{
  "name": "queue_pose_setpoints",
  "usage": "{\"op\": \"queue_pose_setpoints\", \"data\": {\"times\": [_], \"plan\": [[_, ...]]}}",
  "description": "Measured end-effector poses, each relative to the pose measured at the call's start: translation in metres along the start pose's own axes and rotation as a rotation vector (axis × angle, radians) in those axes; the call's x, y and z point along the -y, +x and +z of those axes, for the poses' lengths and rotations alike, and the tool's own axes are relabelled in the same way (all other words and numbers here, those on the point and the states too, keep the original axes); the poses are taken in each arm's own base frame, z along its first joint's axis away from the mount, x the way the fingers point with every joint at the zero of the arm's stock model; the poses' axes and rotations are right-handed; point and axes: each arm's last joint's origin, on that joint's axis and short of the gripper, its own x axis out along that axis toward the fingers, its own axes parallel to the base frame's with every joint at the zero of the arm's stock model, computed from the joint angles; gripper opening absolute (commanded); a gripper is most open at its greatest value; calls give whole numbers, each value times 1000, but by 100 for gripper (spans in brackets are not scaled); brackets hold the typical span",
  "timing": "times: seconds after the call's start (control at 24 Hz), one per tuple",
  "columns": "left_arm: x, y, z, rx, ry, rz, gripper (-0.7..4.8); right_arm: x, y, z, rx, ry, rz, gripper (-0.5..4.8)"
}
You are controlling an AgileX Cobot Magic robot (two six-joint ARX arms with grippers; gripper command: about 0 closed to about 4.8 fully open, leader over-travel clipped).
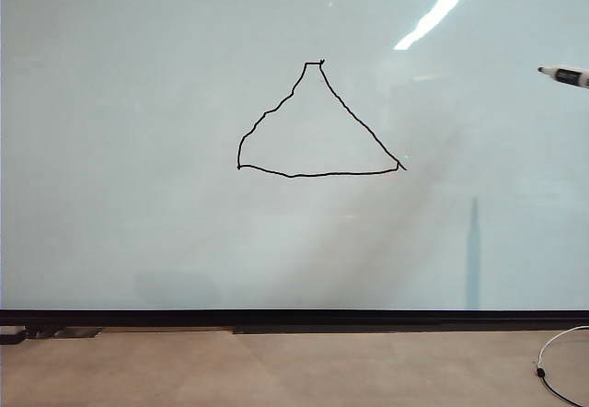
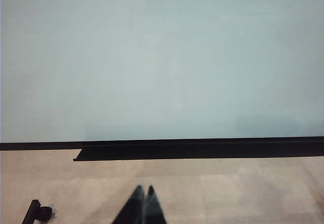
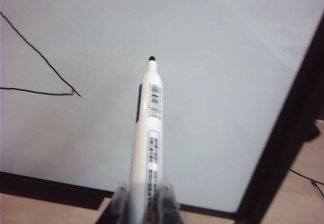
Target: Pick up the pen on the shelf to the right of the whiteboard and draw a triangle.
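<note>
Clamped on the barrel of the pen [image 3: 148,148], the jaws of the right gripper [image 3: 146,203] sat at the bottom edge of the right wrist view, one blurred dark finger [image 3: 120,203] on each side of the white body. From that grip the pen ran up the middle of the frame, its barcode label facing the camera and its dark tip standing clear of the whiteboard [image 3: 212,57]. To the tip's left, in the left part of that frame, lay the lower right corner of the triangle [image 3: 50,77], well apart from the tip.

In the exterior view only the front end of the pen [image 1: 566,75] showed, poking in at the right edge in the upper part of the frame with its tip pointing left; the hand holding it lay outside the frame. The triangle [image 1: 317,122] sat near the middle of the whiteboard [image 1: 138,195], a closed black outline with a wavy left side and a flattened top.

Jaws of the left gripper [image 2: 142,198] stood pressed together at the bottom of the left wrist view, holding nothing, low before the black strip [image 2: 202,148] along the board's lower edge.
</note>
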Motion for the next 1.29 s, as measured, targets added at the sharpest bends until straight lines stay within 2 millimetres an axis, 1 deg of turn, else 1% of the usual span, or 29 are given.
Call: {"op": "queue_pose_setpoints", "data": {"times": [0.13, 0.25, 0.67, 0.92, 1.17, 1.29], "plan": [[0, 0, 0, 0, 0, 0, -5, 1, -6, 0, -11, -1, -16, -5], [0, 0, 0, 1, 0, 0, -5, 4, -18, 3, 10, 0, -43, -4], [0, 0, 0, 0, 0, 0, -5, 6, -41, -2, 18, 2, -103, -4], [0, 0, 0, 1, 0, 0, -5, 8, -43, -5, -24, -7, -150, -4], [0, 0, 0, 1, 0, 0, -5, 11, -43, -7, -38, -28, -127, -5], [0, 0, 0, 1, 0, 0, -5, 13, -41, -13, -47, -27, -106, -4]]}}
